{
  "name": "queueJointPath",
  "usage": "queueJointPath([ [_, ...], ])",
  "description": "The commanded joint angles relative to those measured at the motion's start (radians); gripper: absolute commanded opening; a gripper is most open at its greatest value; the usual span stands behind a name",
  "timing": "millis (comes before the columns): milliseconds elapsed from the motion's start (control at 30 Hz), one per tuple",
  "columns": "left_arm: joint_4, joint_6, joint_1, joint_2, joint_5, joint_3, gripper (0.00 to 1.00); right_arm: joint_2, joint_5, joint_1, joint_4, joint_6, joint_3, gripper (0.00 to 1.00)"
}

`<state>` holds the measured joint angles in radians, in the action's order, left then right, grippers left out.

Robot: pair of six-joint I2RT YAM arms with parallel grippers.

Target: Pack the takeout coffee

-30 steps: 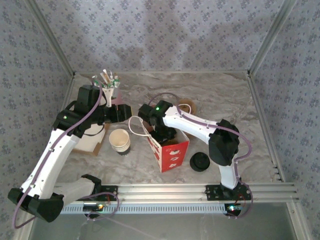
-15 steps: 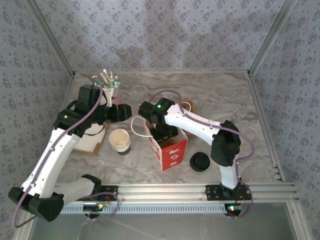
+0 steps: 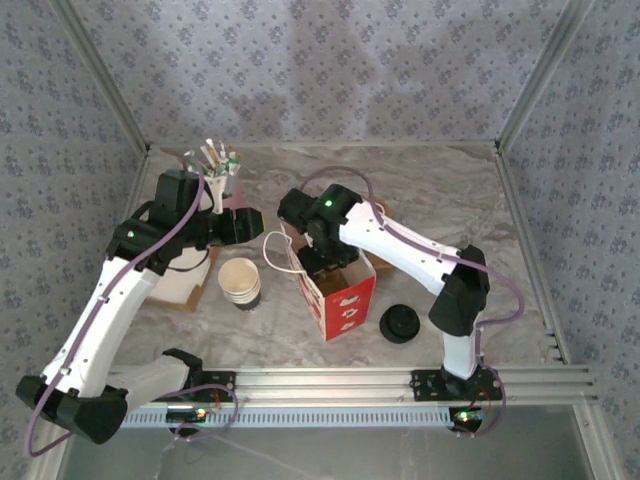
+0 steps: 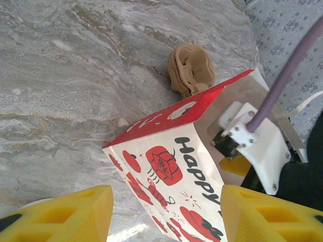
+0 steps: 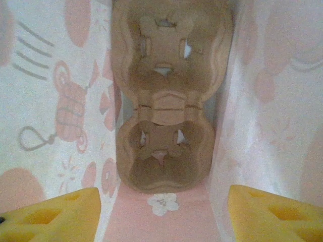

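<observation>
— While the right gripper (image 5: 164, 204) hangs down inside the paper bag (image 5: 55, 75), its yellow pads are spread wide with nothing between them: released, empty.
— What's under it?
— A brown cup carrier (image 5: 164, 101), flat on the bag's floor, middle of the wrist frame. I see nothing else in there.
— Left side?
— The left gripper (image 4: 166, 194) is parted too and clasps nothing. The bag's red printed corner is just beyond its fingers (a second carrier (image 4: 191, 70) lies on the marble table (image 3: 440, 200) behind the bag, upper centre of that frame).
— So where's the coffee?
— Not packed! Overhead, a stack of white paper cups (image 3: 240, 280) stands upright left of the bag, lower centre-left, with its mouth uncovered. Its black lid (image 3: 400, 323) lies on the table right of the bag, well apart from the cups.
— How will it handle?
— Light, I'd judge, and thin-walled, so a hard squeeze would buckle it. Best taken around the body just below the rolled rim, where it's stiffest. Keep it level, since I can't tell whether there's liquid inside. The lid looks slick and low, so grip it by the edge.
— Other containers?
— A pink cup (image 3: 222, 187) of sachets (image 3: 211, 156), upper left. Not ours.
</observation>
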<state>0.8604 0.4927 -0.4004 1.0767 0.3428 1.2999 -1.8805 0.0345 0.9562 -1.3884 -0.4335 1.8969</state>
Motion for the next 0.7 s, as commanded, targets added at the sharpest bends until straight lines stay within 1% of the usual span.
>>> queueJointPath([
  [0, -0.037, 0.030, 0.000, -0.043, 0.011, 0.012, 0.60, 0.051, 0.005, -0.003, -0.036, -0.020, 0.057, 0.71],
  [200, -0.053, 0.067, -0.002, -0.088, 0.045, 0.007, 0.63, 0.088, -0.014, -0.014, 0.011, -0.023, 0.115, 0.74],
  [400, -0.046, 0.097, -0.004, -0.135, 0.076, 0.006, 0.64, 0.139, -0.059, -0.025, 0.073, -0.016, 0.142, 0.77],
  [667, -0.004, 0.137, -0.006, -0.206, 0.100, 0.020, 0.66, 0.259, -0.138, -0.035, 0.159, -0.013, 0.140, 0.78],
])
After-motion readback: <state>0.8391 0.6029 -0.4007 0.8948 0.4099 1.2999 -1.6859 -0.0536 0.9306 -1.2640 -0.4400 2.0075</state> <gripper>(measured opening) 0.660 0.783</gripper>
